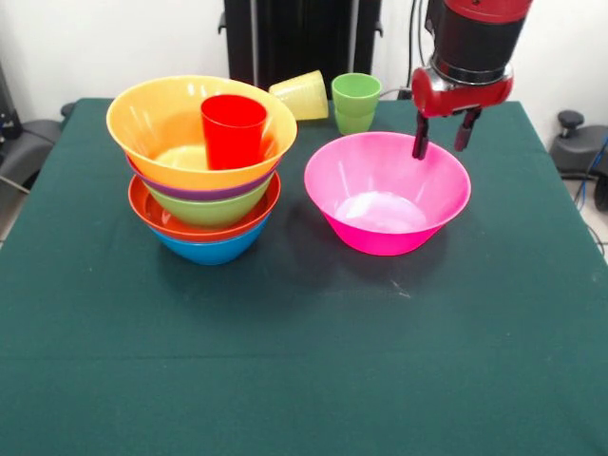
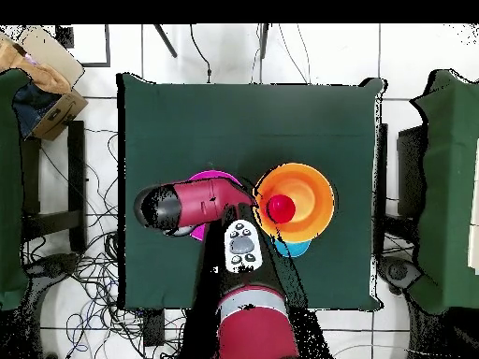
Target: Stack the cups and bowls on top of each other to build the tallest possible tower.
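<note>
The tower (image 1: 203, 180) stands at the left: blue, red-orange, green and purple bowls nested, with the large yellow-orange bowl (image 1: 157, 123) on top. The red cup (image 1: 233, 130) stands upright inside that top bowl. The large pink bowl (image 1: 385, 195) sits alone at centre right. My gripper (image 1: 442, 142) is open and empty, hanging just over the pink bowl's far right rim. The yellow cup (image 1: 302, 95) lies on its side behind the tower, and the green cup (image 1: 356, 103) stands upright beside it. The small blue bowl is visible at the bottom of the tower. In the overhead view the arm covers most of the pink bowl (image 2: 199, 177); the tower (image 2: 309, 196) and the red cup (image 2: 281, 208) show.
A dark green cloth covers the table (image 1: 285, 361). The robot's black pedestal (image 1: 299, 38) stands at the far edge. Other tables and cables surround the table in the overhead view (image 2: 234, 112).
</note>
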Controlling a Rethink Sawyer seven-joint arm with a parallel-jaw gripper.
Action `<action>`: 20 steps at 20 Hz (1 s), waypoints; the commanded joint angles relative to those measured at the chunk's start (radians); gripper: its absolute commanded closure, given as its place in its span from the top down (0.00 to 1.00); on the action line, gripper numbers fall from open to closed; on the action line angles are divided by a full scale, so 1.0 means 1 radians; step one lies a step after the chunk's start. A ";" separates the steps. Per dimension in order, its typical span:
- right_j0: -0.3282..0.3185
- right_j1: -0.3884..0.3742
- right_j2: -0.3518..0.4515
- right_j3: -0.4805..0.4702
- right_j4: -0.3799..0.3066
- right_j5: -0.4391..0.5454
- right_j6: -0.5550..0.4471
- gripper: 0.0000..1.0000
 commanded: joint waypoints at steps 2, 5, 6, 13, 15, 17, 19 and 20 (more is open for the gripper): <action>0.068 0.077 -0.027 -0.049 0.011 -0.061 0.223 1.00; 0.092 0.091 -0.038 -0.054 0.018 -0.065 0.238 1.00; 0.101 0.094 -0.042 -0.056 0.022 -0.070 0.246 1.00; 0.129 0.072 -0.049 -0.118 0.044 0.052 0.249 1.00; 0.128 0.074 -0.049 -0.111 0.036 0.035 0.250 1.00; 0.122 0.073 -0.045 -0.081 0.022 -0.015 0.250 1.00; 0.121 0.081 -0.046 -0.058 0.007 -0.059 0.256 1.00; 0.124 0.084 -0.050 -0.044 0.000 -0.080 0.264 1.00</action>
